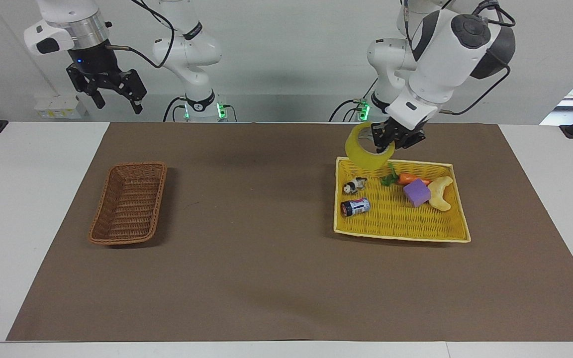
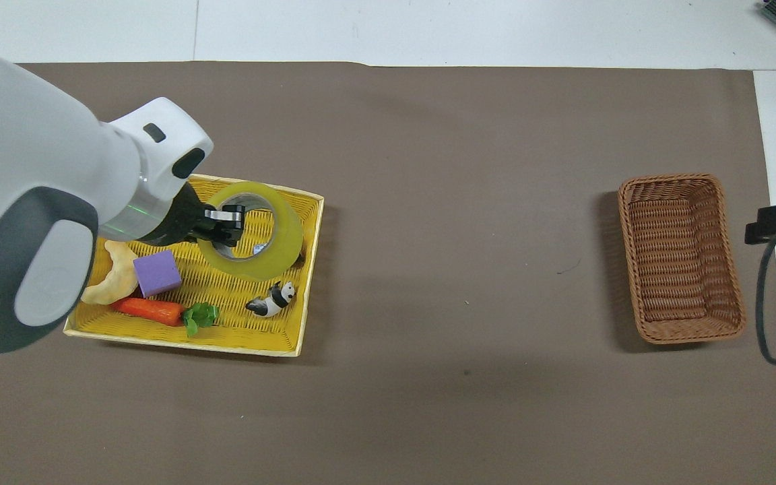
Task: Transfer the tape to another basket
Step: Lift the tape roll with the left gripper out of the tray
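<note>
Your right gripper [image 1: 116, 101] waits with jaws spread, up over the table's bare edge, well apart from the basket [image 1: 128, 203]. Your left gripper [image 1: 385, 144] is clamped on the tape [image 1: 361, 149], lifted over the yellow tray [image 1: 401, 231], with panda [image 1: 354, 185] and can [image 1: 355, 207] below its jaws.

A white table [image 1: 28, 199] is carrying a brown mat [image 1: 266, 258]. On the mat, a brown basket [image 1: 128, 204] is sitting toward the right arm's end, a yellow basket [image 1: 401, 226] toward the left arm's.
</note>
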